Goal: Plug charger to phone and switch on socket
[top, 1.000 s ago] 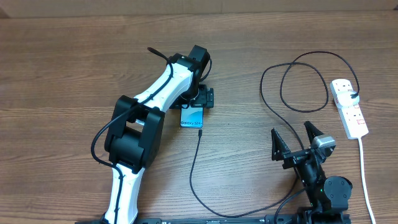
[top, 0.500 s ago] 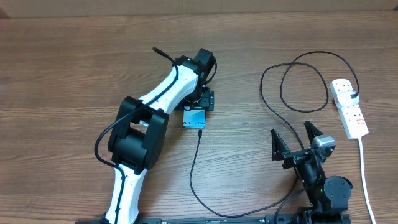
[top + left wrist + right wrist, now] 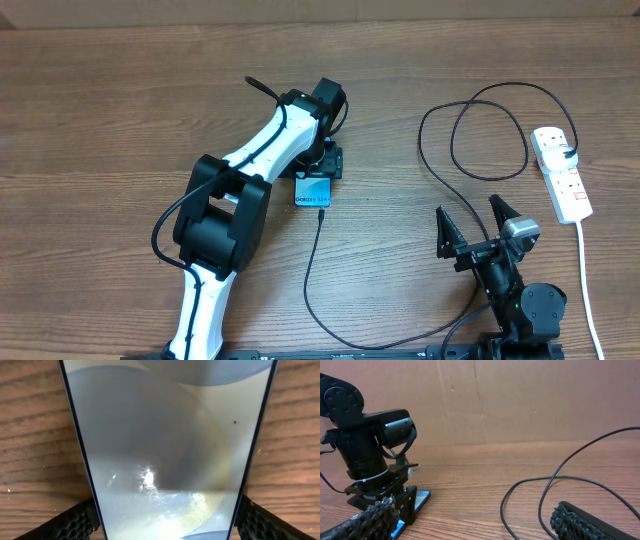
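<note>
The phone lies flat near the table's middle, its light blue screen with dark text showing, and it fills the left wrist view. My left gripper reaches down over its far part, and both black fingers press against the phone's long edges. The charger is a thin black cable. Its plug tip lies right by the phone's near end, and I cannot tell if it touches. The white socket sits at far right. My right gripper stands open and empty, near the front.
The charger loops in wide curves between the phone and the socket and crosses the right wrist view. A white cord runs from the socket to the front edge. A cardboard wall stands behind the table.
The left arm has shifted slightly right and forward over the phone, covering more of it, and its fingers have closed in on the phone's edges. The right arm has not moved.
</note>
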### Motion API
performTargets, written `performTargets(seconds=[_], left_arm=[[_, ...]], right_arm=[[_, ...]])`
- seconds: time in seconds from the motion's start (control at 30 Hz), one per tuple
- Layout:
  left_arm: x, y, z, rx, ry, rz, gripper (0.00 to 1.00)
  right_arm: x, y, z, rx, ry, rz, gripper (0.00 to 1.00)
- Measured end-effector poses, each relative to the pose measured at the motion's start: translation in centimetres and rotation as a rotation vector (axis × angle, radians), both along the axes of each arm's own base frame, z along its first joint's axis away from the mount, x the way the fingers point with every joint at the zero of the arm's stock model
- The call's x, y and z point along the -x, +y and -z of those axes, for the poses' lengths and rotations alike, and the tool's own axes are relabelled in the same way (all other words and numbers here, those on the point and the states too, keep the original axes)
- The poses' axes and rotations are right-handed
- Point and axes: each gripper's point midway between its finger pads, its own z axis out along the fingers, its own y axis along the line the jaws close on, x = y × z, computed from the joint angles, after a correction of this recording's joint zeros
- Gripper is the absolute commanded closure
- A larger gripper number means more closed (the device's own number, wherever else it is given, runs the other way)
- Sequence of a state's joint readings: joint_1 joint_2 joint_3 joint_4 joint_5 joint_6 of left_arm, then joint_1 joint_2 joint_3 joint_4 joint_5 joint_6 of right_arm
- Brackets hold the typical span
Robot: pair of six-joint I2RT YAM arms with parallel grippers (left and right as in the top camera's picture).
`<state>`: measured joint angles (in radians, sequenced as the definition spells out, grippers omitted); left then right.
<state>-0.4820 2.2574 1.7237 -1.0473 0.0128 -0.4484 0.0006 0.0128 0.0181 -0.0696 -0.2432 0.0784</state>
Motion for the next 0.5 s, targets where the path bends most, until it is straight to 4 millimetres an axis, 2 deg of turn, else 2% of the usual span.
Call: performTargets(seconds=[0.2,0.5], left_arm=[[0.22,0.32,-0.03,0.033,0.032,0.015,0.17],[0.1,0.28,-0.78,0.225,0.112,-0.025,0.16]], right_arm=[[0.0,0.0,-0.01,0.0,0.0,0.0,0.0],[0.0,0.0,-0.01,0.0,0.0,0.0,0.0]])
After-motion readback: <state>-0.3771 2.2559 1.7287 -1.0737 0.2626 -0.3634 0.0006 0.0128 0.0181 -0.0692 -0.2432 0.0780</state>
